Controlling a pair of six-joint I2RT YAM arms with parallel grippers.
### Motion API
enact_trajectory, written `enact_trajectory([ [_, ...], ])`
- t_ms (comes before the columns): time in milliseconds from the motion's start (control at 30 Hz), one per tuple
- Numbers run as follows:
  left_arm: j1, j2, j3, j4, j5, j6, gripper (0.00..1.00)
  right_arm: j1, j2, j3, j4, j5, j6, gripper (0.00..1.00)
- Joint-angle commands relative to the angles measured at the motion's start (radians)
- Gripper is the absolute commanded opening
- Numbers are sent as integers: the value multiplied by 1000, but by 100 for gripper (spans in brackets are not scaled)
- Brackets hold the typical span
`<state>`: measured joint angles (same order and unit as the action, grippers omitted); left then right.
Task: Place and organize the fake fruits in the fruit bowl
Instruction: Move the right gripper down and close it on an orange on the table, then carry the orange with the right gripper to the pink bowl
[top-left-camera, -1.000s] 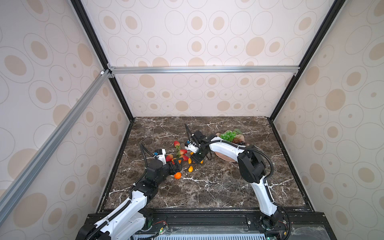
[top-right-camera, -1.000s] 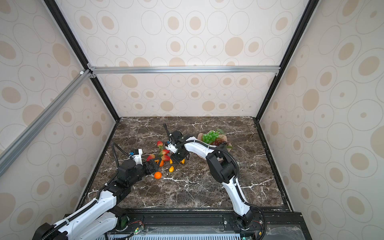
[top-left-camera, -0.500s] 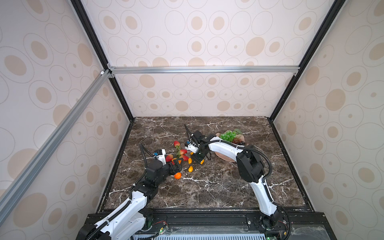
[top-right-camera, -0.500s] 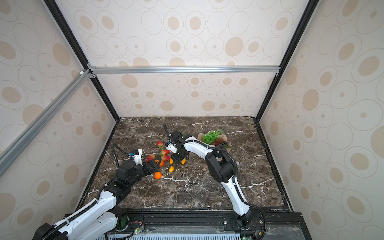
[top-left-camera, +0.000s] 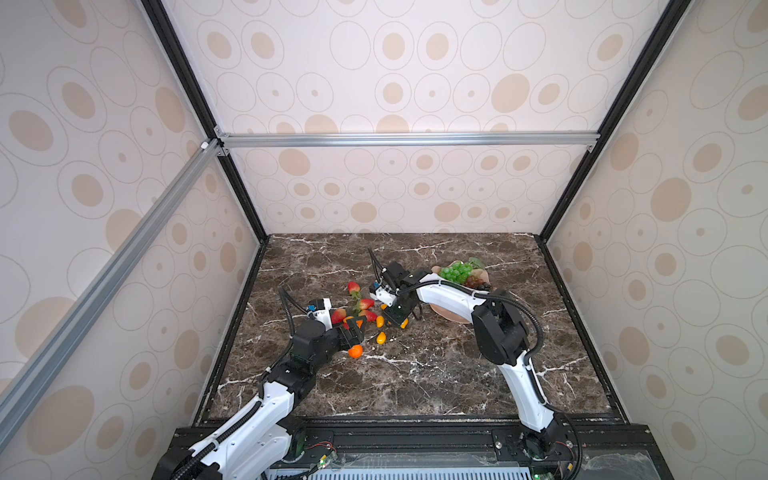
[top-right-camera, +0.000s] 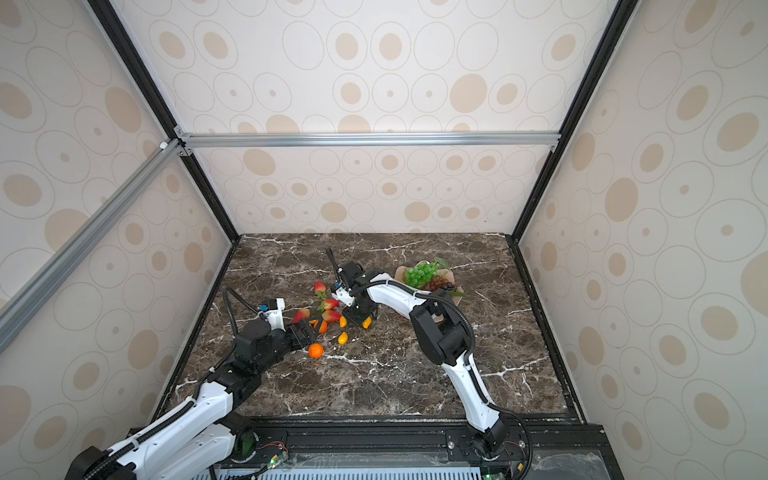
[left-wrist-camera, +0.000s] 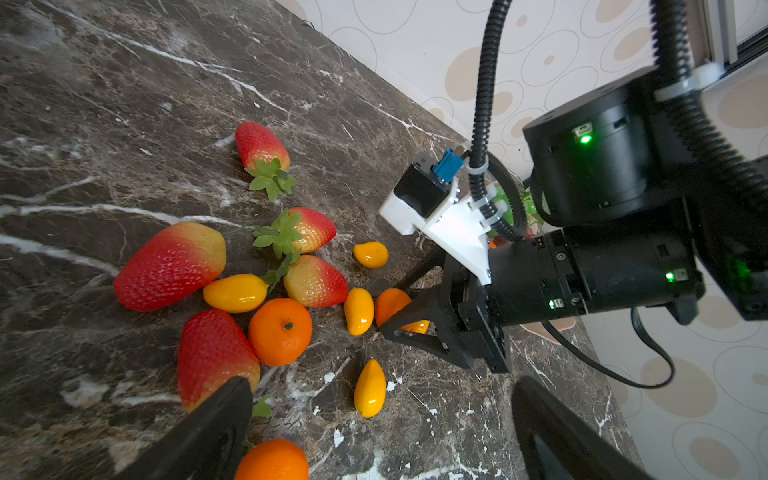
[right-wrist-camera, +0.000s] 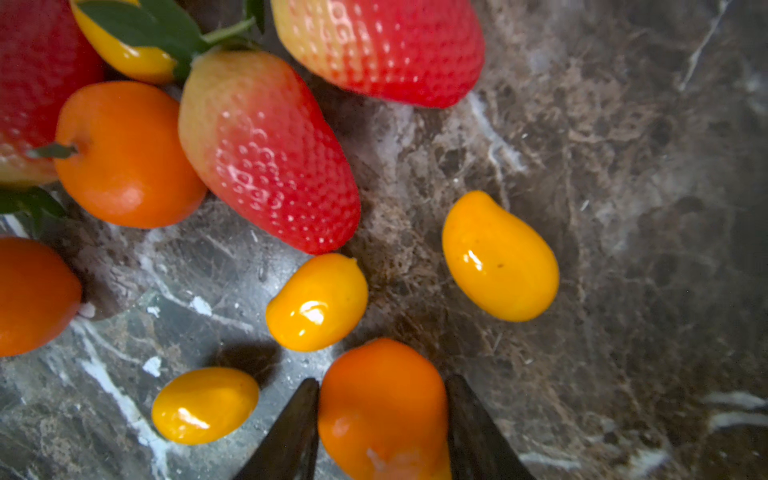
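Right wrist view gives you the closest look at the deep-orange fruit (right-wrist-camera: 382, 407). It lies on the marble table (right-wrist-camera: 623, 208) with the right gripper (right-wrist-camera: 382, 380) around it. One dark finger (right-wrist-camera: 291, 436) stands at each side, and the jaws are closing on it while it rests on the stone. Three yellow kumquats (right-wrist-camera: 318, 303) (right-wrist-camera: 498, 257) (right-wrist-camera: 205, 405) lie just beside it, and past them a strawberry (right-wrist-camera: 270, 149) touches a tangerine (right-wrist-camera: 124, 153). From the left wrist view you can see the wider pile: more strawberries (left-wrist-camera: 170, 266) (left-wrist-camera: 262, 145) and another kumquat (left-wrist-camera: 370, 388) lie loose on the table. In both top views the pile sits left of centre, about midway between near and far. The fruit bowl (top-left-camera: 451, 316) stands to its right and a little farther back, holding green grapes (top-left-camera: 456, 270) and a dark grape bunch (top-left-camera: 476, 283). Your right arm reaches across the bowl's near-left side toward the pile. The left gripper (top-left-camera: 353, 328) hangs at the near-left edge of the pile with its jaws spread wide and nothing between them. A lone tangerine (top-left-camera: 355, 351) lies just beside its near tip.
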<state>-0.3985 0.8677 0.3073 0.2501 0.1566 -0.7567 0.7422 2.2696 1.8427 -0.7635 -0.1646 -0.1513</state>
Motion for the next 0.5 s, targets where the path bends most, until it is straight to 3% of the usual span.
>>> enact_trajectory([
  [0,12,-1,34,25,20,45,98,8,-79,-17,2,-7,13,44],
  [467,-43,132,177,106,52,173,98,-71,-408,-326,207,-98,155,43],
])
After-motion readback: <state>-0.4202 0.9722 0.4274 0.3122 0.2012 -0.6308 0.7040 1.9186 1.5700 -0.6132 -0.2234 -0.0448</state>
